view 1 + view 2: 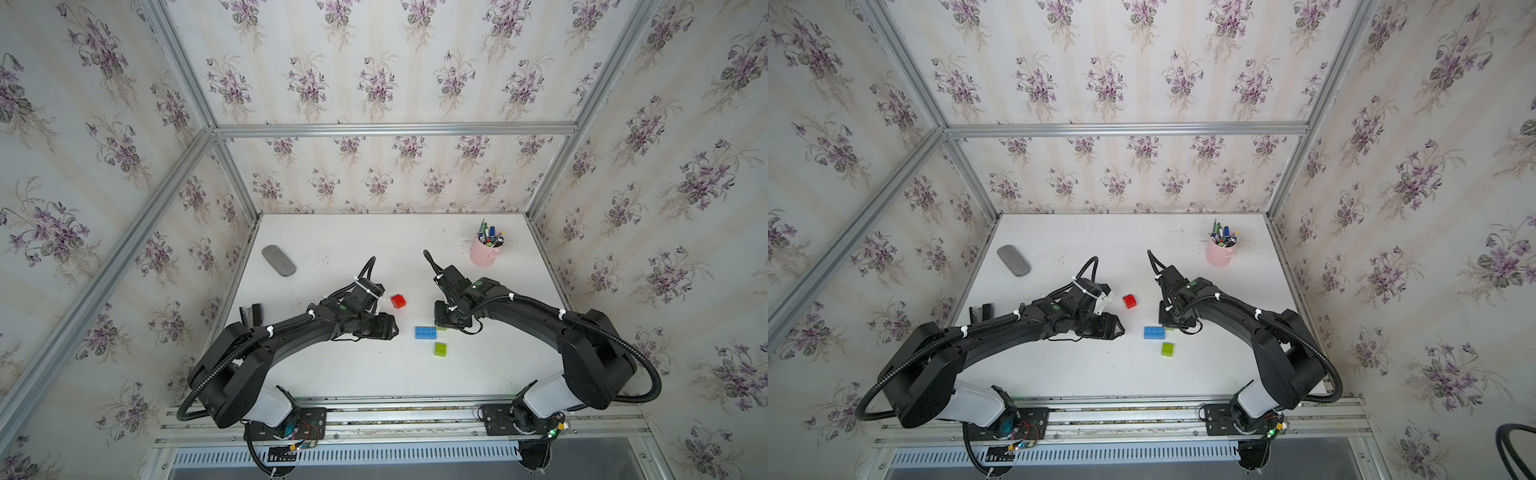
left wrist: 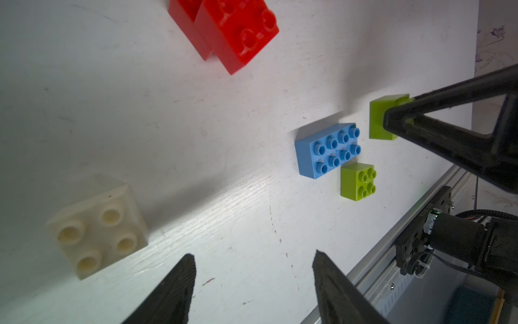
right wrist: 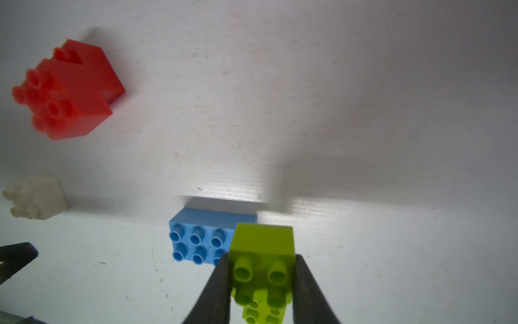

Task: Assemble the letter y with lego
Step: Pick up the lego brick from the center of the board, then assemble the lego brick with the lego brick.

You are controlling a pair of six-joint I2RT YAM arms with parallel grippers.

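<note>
Now right gripper (image 3: 261,256) clamps one green brick (image 3: 263,238) beside blue brick (image 3: 207,221), possibly touching; left gripper (image 2: 253,255) parted, empty.

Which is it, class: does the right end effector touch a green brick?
Touching: right wrist view shows both fingers pressed on sides of a green brick.

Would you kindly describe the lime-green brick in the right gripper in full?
The lime-green brick is a small square piece of glossy plastic with four hollow studs. The right gripper is shut on it, pressing two opposite sides. It is studs-up beside one end of the blue brick; whether it touches the table is unclear.
</note>
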